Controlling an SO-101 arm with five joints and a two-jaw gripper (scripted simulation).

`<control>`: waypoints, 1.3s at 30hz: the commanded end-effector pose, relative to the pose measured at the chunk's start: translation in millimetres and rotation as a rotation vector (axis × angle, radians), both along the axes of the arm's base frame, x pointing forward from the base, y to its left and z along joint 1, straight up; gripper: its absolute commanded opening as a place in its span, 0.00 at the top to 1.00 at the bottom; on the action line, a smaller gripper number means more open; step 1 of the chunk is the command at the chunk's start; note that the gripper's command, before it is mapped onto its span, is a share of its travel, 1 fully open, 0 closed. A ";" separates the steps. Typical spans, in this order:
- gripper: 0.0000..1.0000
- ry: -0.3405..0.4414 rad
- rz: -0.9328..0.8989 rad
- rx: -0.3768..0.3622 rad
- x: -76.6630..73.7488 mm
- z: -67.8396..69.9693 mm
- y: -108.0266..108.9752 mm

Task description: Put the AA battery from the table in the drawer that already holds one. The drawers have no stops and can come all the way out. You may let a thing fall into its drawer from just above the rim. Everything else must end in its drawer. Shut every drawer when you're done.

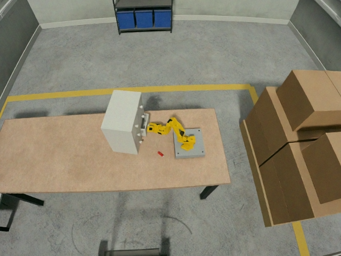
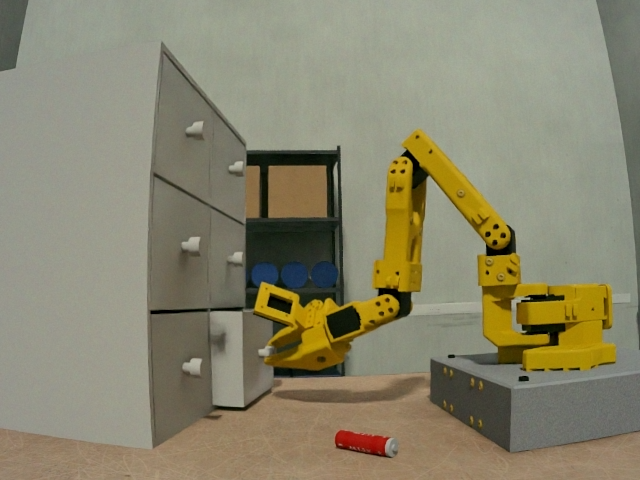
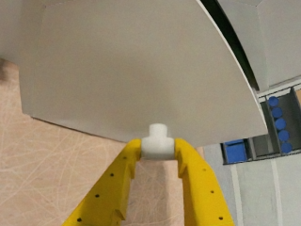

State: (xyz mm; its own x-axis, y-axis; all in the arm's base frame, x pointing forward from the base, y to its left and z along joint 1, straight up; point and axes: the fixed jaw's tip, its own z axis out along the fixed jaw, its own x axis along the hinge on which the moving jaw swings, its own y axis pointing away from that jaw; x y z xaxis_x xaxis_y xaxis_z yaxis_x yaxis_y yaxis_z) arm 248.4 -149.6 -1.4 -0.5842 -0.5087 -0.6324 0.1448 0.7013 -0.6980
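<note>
While yellow fingers (image 1: 148, 128) (image 2: 268, 355) pinch the knob (image 2: 266, 351) (image 3: 158, 147), open drawer (image 1: 145, 132) (image 2: 242, 356) (image 3: 141, 71), contents (frustratingly) hidden, red battery (image 1: 160, 153) (image 2: 366, 443) outside wrist view.

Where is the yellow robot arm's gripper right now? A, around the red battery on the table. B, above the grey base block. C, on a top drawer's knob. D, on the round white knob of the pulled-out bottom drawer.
D: the yellow gripper has its fingers closed on both sides of the white knob on that open drawer's front.
</note>
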 end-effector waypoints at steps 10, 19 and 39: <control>1.00 0.007 -0.009 0.002 -6.8 -0.5 0.9; 1.00 0.007 -0.017 0.002 -11.8 -0.5 1.8; 1.00 0.007 -0.019 0.002 -13.4 -0.5 2.1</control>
State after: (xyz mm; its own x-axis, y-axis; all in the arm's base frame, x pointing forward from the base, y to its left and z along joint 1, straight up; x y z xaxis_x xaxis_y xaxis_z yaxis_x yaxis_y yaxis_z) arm 238.8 -147.7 -1.9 -0.5914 -0.5010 -0.6318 0.1522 0.7001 -0.6977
